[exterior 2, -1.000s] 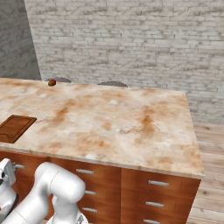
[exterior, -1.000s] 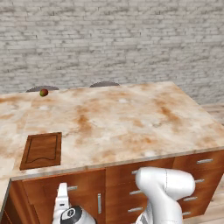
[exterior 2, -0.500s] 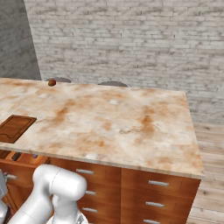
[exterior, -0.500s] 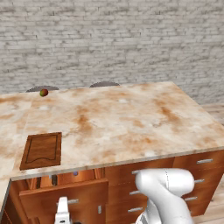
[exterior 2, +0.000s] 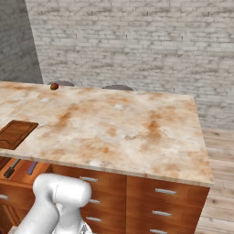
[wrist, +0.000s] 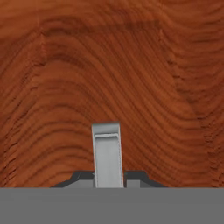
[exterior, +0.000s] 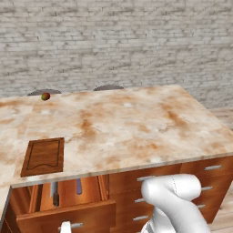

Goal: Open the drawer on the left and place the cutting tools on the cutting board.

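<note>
Since a second before, the drawer (exterior: 68, 214) had slid out from under the counter edge, from fully closed to well open, so that its inside showed. Within it lay the knife (exterior: 54, 193), grey blade and dark handle, along the left part of the wooden floor, and just to its right, apart from it, the purple peeler (exterior: 78, 185); both lay lengthwise, pointing front to back. From the right base camera the same two tools showed as a dark knife (exterior 2: 11, 169) and a purple peeler (exterior 2: 32, 167) side by side in the open drawer (exterior 2: 18, 183). The gripper (wrist: 109, 177) was clamped on the drawer's handle (wrist: 106, 153), a short silver bar that stood between the dark fingertips (wrist: 81, 177) against the reddish-brown, wavy-grained drawer front. On the marbled beige countertop (exterior: 136, 132) directly above the drawer lay the cutting board (exterior: 43, 156), a flat dark brown wooden rectangle with a grooved border, bare on top. A small red-green fruit (exterior: 45, 96) sat at the far left edge of the counter, well apart from the board. Narrower stacked drawers (exterior: 205, 175) with silver bar handles filled the cabinet front to the right, and a grey brick wall (exterior: 113, 41) stood behind.
</note>
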